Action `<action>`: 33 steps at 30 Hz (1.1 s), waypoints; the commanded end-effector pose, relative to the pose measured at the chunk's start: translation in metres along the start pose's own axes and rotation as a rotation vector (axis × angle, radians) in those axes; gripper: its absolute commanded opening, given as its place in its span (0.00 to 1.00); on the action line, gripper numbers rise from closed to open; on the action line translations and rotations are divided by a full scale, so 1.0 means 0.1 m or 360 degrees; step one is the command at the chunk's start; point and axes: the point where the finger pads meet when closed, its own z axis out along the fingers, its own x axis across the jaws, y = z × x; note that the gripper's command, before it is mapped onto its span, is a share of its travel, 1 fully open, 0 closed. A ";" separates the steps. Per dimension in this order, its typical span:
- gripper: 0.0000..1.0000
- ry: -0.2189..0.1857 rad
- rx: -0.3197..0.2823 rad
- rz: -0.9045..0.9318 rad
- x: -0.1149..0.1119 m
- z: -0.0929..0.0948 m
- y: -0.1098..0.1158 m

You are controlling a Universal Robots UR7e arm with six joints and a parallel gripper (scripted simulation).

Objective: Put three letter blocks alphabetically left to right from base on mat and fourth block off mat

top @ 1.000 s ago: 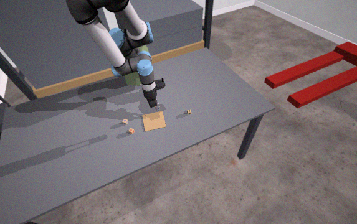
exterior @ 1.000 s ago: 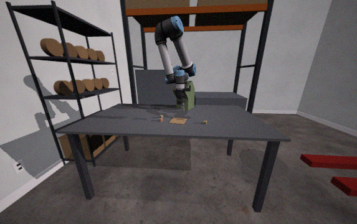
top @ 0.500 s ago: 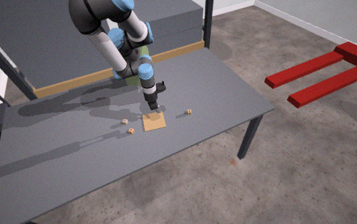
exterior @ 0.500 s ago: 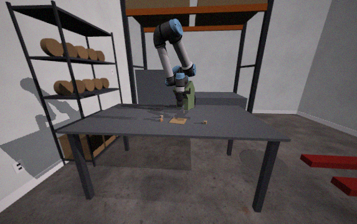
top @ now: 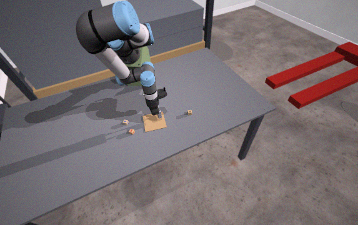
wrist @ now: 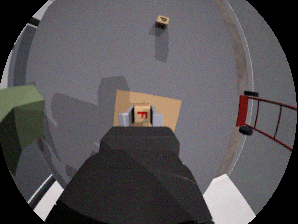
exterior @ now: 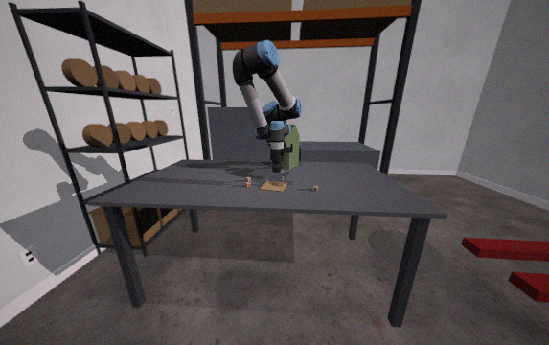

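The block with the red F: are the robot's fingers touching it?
Touching. The wrist view shows the fingers pressed against both sides of the F block.

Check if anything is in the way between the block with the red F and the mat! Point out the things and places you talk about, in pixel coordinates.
Nothing visible is in the way. The end effector (top: pixel 159 115) (exterior: pixel 283 176) (wrist: pixel 142 111) holds the F block (wrist: pixel 142 114) above the mat (top: pixel 154 124) (exterior: pixel 273 187) (wrist: pixel 170 106), and no other block lies on the part of the mat that shows.
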 end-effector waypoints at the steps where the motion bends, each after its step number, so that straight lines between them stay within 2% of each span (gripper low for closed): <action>1: 0.49 0.0013 -0.0003 0.0002 0.03 0.16 0.01; 9: 0.49 0.0013 -0.0003 0.0002 0.03 0.27 0.01; 33: 0.49 0.0011 -0.0003 0.0001 0.02 0.27 0.01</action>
